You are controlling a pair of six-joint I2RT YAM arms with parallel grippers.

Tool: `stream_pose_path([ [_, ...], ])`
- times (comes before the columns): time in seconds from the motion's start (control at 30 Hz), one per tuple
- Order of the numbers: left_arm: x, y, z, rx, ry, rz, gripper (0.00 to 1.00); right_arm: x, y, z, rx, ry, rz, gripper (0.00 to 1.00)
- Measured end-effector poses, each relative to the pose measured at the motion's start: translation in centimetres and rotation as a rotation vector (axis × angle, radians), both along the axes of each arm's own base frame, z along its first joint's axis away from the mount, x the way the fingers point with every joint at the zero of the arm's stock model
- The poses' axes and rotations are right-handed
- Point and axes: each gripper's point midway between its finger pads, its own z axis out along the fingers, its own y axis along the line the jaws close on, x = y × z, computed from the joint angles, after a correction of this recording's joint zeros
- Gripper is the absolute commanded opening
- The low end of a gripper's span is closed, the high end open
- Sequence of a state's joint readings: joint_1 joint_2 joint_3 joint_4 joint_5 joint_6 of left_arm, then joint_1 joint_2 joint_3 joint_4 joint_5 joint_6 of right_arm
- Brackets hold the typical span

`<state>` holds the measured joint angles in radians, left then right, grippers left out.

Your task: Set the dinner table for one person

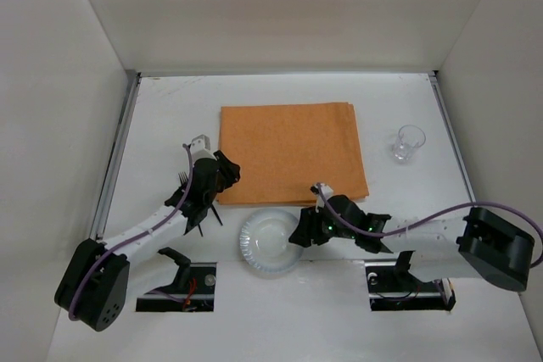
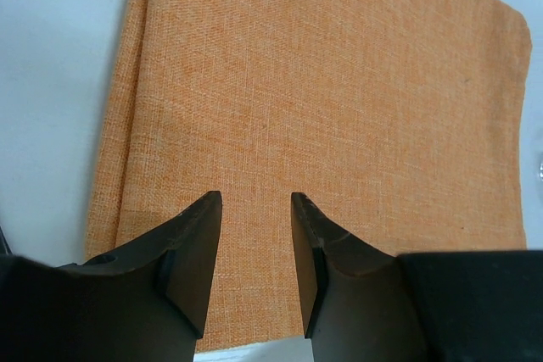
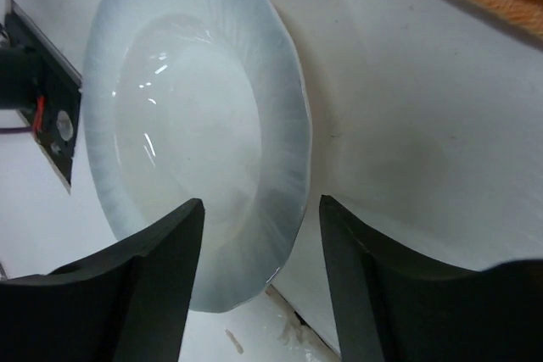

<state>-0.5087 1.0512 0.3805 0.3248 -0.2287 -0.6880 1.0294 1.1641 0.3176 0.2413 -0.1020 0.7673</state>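
Note:
The dinner table [image 1: 170, 108] is a wide matte-white top. An orange placemat [image 1: 293, 152] lies flat at its middle. A pale scalloped plate [image 1: 270, 243] rests on the table just in front of the mat. My right gripper [image 3: 261, 205] is open, low at the plate's right side [image 3: 195, 125], with the rim passing between its fingers and a gap on either side. My left gripper [image 2: 255, 198] hovers open over the placemat's [image 2: 339, 108] near-left part, nothing between its fingers. In the top view the left gripper [image 1: 227, 172] sits at the mat's left edge and the right gripper [image 1: 299, 231] at the plate.
A clear drinking glass [image 1: 408, 143] stands right of the placemat. Dark cutlery [image 1: 181, 180] lies partly hidden under the left arm. Metal rails [image 1: 119, 150] run along the table's left and right edges. White walls enclose the table.

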Motion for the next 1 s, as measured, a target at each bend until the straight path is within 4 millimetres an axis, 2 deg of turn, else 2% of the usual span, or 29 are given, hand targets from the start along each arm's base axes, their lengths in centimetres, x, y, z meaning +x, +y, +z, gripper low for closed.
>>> stream_pose_path([
  [0.07, 0.0, 0.0, 0.1, -0.002, -0.002, -0.001, 0.36, -0.2, 0.3, -1.1, -0.016, 0.025, 0.006, 0.54],
  [0.13, 0.0, -0.1, 0.0, -0.003, -0.001, -0.003, 0.36, -0.2, 0.8, -1.4, -0.008, 0.037, 0.008, 0.44],
  [0.23, 0.0, -0.1, 0.2, -0.006, -0.006, -0.004, 0.36, 0.0, 1.1, -1.8, -0.001, 0.048, -0.001, 0.23],
  [0.33, 0.1, 0.0, 0.5, -0.012, -0.014, -0.001, 0.36, 0.7, 2.1, -0.2, 0.085, 0.058, -0.025, 0.1],
  [0.37, 0.1, 0.0, 0.6, -0.013, -0.016, 0.0, 0.36, 0.8, 2.4, 0.3, 0.107, 0.049, -0.018, 0.08],
  [0.53, 0.3, 0.4, 0.8, -0.018, -0.022, 0.012, 0.37, 0.4, 2.2, 0.6, 0.106, 0.059, -0.009, 0.06],
  [0.7, 1.0, 2.1, 2.1, -0.038, -0.059, 0.067, 0.38, 0.8, 1.1, 1.6, 0.091, 0.061, -0.028, 0.05],
  [0.83, 1.5, 3.4, 3.6, -0.07, -0.099, 0.115, 0.39, 4.3, 0.7, 4.2, 0.139, 0.04, -0.113, 0.05],
  [1.0, 1.6, 3.8, 3.8, -0.096, -0.118, 0.132, 0.39, 11.9, 0.3, 8.0, 0.205, -0.013, -0.266, 0.06],
])
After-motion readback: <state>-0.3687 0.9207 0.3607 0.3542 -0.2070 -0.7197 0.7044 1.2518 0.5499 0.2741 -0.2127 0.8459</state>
